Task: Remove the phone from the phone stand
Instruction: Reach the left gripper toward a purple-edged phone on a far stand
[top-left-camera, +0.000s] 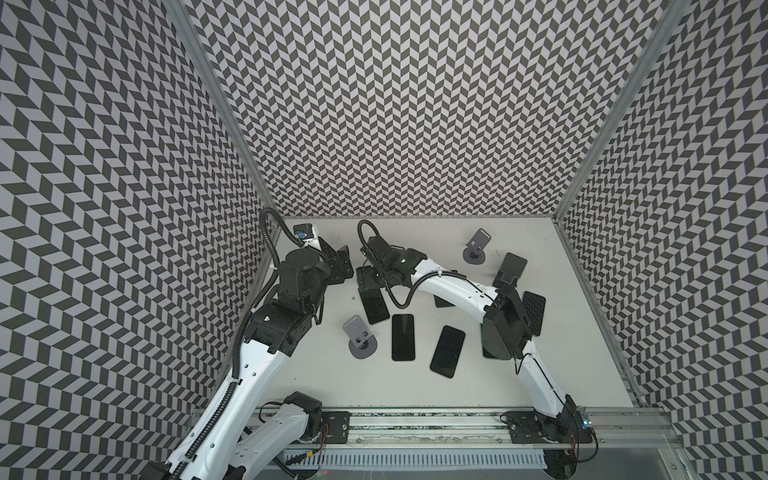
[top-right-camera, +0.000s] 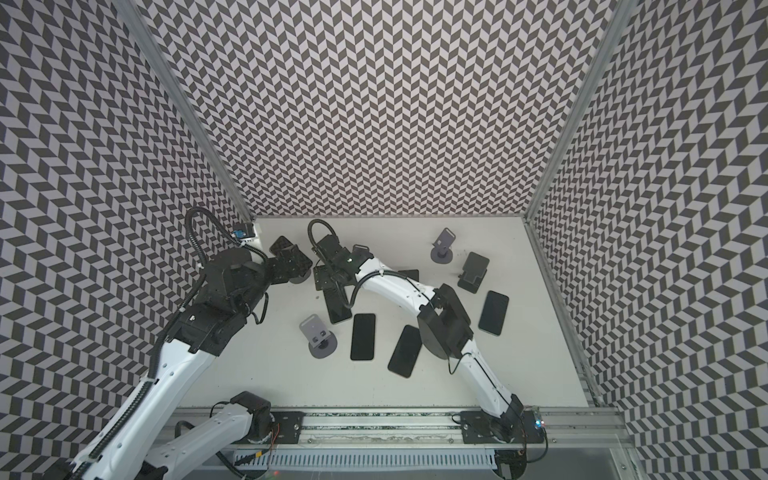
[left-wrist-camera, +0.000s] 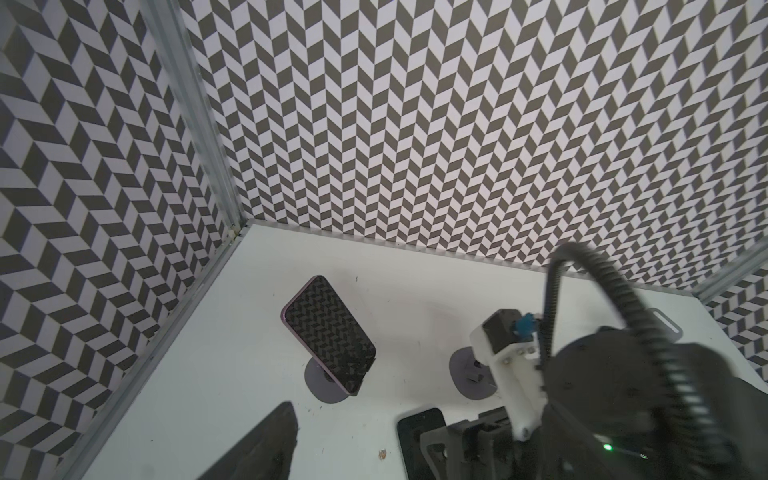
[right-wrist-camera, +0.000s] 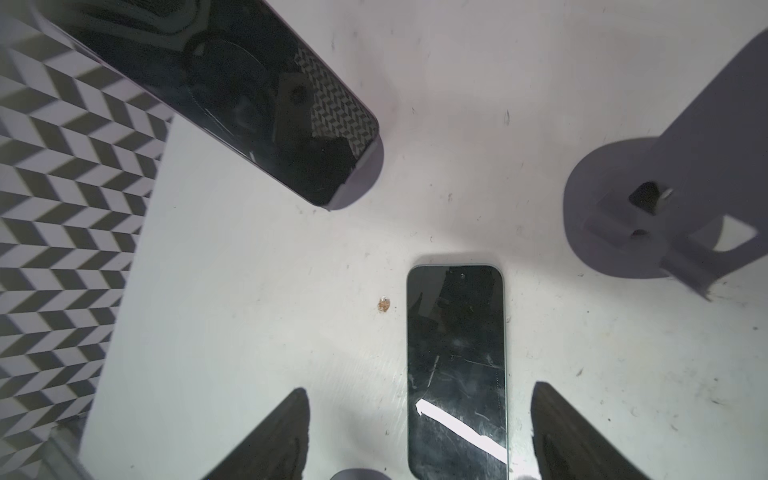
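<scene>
Left arm (top-left-camera: 249, 374), closest to the lens: base on the front rail (top-left-camera: 415, 432), elbow folded back past the lower edge, white forearm running toward the far left corner, wrist turned toward the middle.

Left gripper (top-left-camera: 338, 259): pointed at the phone (left-wrist-camera: 328, 338), jaws spread, holding nothing. The left wrist view shows one finger (left-wrist-camera: 266, 444), clear of the phone.

Phone: propped on the stand (left-wrist-camera: 326, 386) in the far left corner, leaning back, glass mirroring the wall pattern.

Empty stand (top-left-camera: 356, 330): grey, round foot, just right of the left forearm.

Right gripper (right-wrist-camera: 420, 388): across the middle, pointing down, jaws parted above a flat phone (right-wrist-camera: 457, 365) lying screen up on the table (right-wrist-camera: 249, 311), a gap at each side.

Loose phone (top-left-camera: 403, 336) and slanted phone (top-left-camera: 446, 351): flat on the table, near each other, apart.

Right arm (top-left-camera: 457, 291): base at the rail's right end, upper link rising to a high elbow, forearm slanting left and away.

Far stand (top-left-camera: 476, 249): grey, near the back wall.

Black stand (top-left-camera: 510, 270): just right of the far stand.

Last phone (top-right-camera: 493, 311): flat, beside the right elbow.
</scene>
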